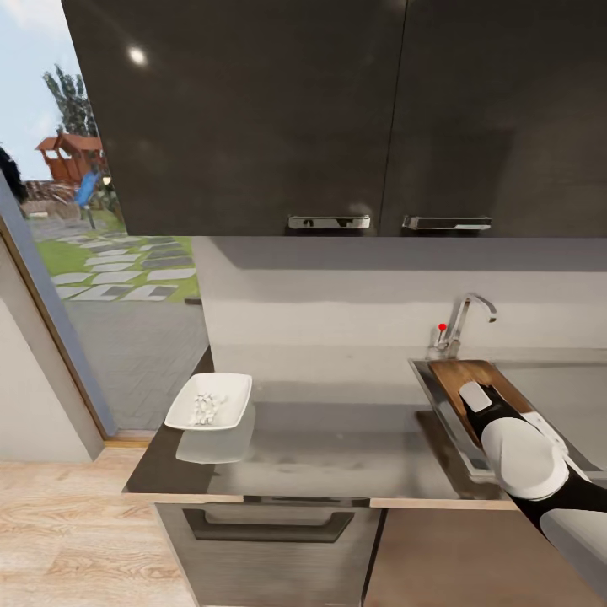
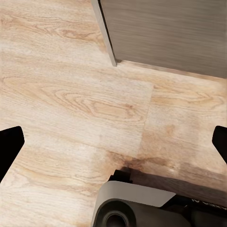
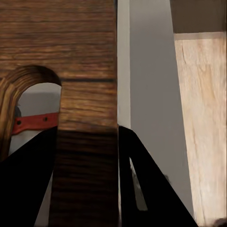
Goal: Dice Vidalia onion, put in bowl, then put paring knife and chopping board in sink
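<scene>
Right arm: the white-and-black segmented arm enters the head view from the lower right and extends forward and to the left. Its end effector (image 3: 87, 179) is closed on the dark brown wooden chopping board (image 1: 469, 381); in the right wrist view the two black fingers (image 3: 146, 189) flank the board's slotted handle end. Left end effector (image 2: 113, 142): the black fingertips (image 2: 9, 144) stand wide apart at opposite frame edges, holding nothing, aimed downward at the floor.

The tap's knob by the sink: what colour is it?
Red. The knob shows best in the head view, on the chrome tap behind the sink.
</scene>
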You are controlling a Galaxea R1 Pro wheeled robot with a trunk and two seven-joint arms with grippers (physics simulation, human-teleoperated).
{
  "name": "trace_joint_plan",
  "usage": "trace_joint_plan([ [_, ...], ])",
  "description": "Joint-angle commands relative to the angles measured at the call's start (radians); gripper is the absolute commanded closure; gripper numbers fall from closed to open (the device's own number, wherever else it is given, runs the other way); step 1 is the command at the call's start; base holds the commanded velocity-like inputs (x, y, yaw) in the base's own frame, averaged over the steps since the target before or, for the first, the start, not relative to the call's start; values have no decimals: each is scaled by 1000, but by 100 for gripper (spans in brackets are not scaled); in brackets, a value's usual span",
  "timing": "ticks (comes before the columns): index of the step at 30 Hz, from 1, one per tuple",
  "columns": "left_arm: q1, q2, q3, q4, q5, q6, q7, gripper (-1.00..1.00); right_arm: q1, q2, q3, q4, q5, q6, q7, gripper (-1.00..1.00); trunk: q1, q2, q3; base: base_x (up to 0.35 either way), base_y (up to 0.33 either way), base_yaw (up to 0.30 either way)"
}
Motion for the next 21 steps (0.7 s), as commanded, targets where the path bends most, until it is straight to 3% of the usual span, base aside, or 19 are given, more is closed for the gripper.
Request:
trace_joint_plan([
  [1, -2, -1, -8, 4, 5, -5, 2, -100, -1, 0, 2, 0, -5, -7, -8, 100, 1, -2, -2, 0, 0, 0],
  [6, -2, -1, -8, 4, 5, -5, 3, -100, -1, 0, 3, 0, -4, -7, -14, 100, 1, -2, -2, 34, 0, 0],
  [16, -2, 1, -8, 4, 5, -5, 3, -100, -1, -2, 3, 2, -2, -11, -13, 100, 1, -2, -2, 201, 0, 0],
  [21, -2, 1, -8, 4, 5, -5, 3, -100, 3, -1, 3, 2, -2, -13, -13, 100, 1, -2, -2, 62, 0, 0],
])
